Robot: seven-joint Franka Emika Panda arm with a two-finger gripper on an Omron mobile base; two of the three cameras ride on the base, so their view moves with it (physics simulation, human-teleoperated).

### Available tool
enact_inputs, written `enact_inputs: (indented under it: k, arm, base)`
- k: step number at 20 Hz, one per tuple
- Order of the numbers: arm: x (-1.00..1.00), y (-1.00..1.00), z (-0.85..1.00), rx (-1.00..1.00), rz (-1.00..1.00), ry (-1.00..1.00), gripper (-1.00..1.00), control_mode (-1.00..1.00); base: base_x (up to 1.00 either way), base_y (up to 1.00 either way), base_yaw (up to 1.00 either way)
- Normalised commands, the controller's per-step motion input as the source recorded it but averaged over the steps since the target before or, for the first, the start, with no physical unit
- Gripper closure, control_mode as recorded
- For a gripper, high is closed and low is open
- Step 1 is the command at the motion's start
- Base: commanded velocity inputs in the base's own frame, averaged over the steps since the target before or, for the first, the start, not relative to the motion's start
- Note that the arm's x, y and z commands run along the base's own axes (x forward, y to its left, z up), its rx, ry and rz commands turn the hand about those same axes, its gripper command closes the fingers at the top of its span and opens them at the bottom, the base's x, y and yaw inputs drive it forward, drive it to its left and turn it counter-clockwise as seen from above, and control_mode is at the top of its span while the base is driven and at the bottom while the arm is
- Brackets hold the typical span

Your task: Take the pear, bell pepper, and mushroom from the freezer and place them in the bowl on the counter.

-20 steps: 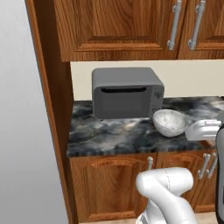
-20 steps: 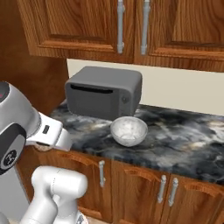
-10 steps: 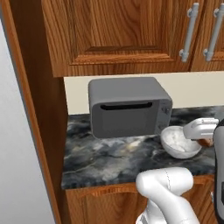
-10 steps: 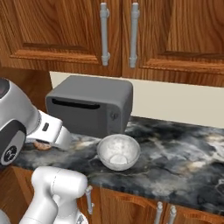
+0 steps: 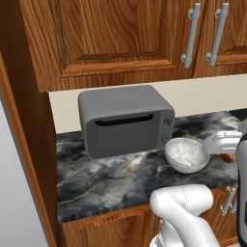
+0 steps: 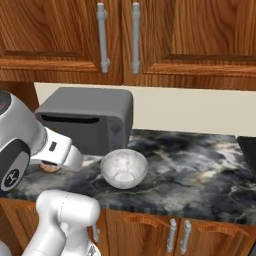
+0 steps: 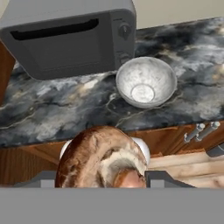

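Your pincer (image 7: 103, 186) grips the mushroom (image 7: 101, 157) short of the empty bowl (image 7: 145, 82) on the counter (image 7: 52, 113); nothing delivered yet.

Glossy white rounded arm (image 6: 30, 145) segments with dark grey joints.

brown mushroom (image 7: 101, 159), speckled white-grey bowl (image 7: 146, 82) — black-marbled counter (image 7: 52, 114)

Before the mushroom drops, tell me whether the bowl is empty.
Empty. The bowl shows only its bare speckled inside in the hand view; the mushroom sits in the gripper.
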Motion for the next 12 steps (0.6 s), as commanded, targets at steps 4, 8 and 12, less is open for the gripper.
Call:
enact_inputs:
  k: [4, 8, 12]
  arm:
    - [0.00, 0.00, 0.00, 0.00, 0.00, 0.00, 1.00, 1.00]
    - [0.00, 0.00, 0.00, 0.00, 0.00, 0.00, 1.00, 1.00]
    - [0.00, 0.00, 0.00, 0.00, 0.00, 0.00, 1.00, 1.00]
  base:
    - [0.74, -0.06, -0.42]
    - [0.71, -0.11, -0.21]
    - [0.51, -0.03, -0.14]
